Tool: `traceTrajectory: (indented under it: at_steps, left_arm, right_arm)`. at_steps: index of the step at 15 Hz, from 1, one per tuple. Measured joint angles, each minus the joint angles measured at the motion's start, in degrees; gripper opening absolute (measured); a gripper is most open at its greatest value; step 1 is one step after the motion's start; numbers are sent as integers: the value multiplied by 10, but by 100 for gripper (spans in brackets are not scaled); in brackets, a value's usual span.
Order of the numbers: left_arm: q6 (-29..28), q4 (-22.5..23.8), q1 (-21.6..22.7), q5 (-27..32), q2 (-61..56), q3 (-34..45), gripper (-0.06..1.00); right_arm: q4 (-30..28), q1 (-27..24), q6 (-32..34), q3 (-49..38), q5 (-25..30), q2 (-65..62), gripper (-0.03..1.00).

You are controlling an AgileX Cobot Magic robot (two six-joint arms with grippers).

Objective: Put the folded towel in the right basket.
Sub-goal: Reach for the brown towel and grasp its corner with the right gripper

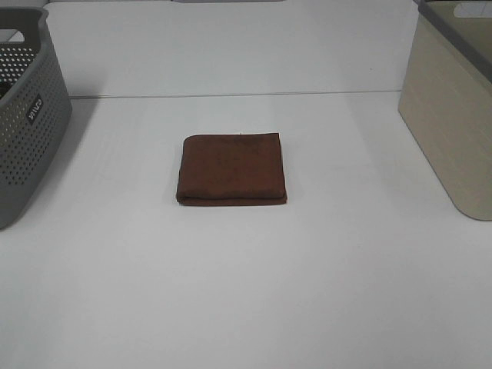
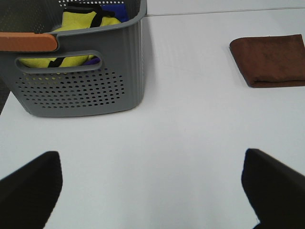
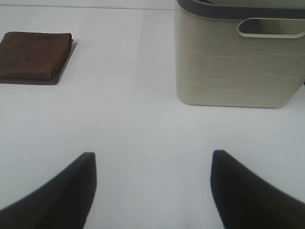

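A folded brown towel (image 1: 232, 170) lies flat in the middle of the white table. It also shows in the left wrist view (image 2: 271, 59) and in the right wrist view (image 3: 34, 57). The right basket (image 1: 453, 115) is beige with a grey rim and stands at the right edge; the right wrist view shows it too (image 3: 238, 62). My left gripper (image 2: 152, 186) is open and empty over bare table, well short of the towel. My right gripper (image 3: 152, 186) is open and empty, between towel and basket but apart from both. Neither gripper shows in the exterior view.
A grey perforated basket (image 1: 23, 131) stands at the left edge. In the left wrist view it (image 2: 86, 81) holds yellow and blue items (image 2: 81, 24) and has an orange handle (image 2: 28, 42). A seam crosses the table behind the towel (image 1: 231, 94).
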State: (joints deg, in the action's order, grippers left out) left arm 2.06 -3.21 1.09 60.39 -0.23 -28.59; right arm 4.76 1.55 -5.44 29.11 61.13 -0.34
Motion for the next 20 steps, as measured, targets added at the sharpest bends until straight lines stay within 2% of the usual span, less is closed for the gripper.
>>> traceTrajectory:
  at_steps: [20]
  left_arm:
    - [0, 0, 0, 0, 0, 0, 97]
  right_arm:
    - [0, 0, 0, 0, 0, 0, 65]
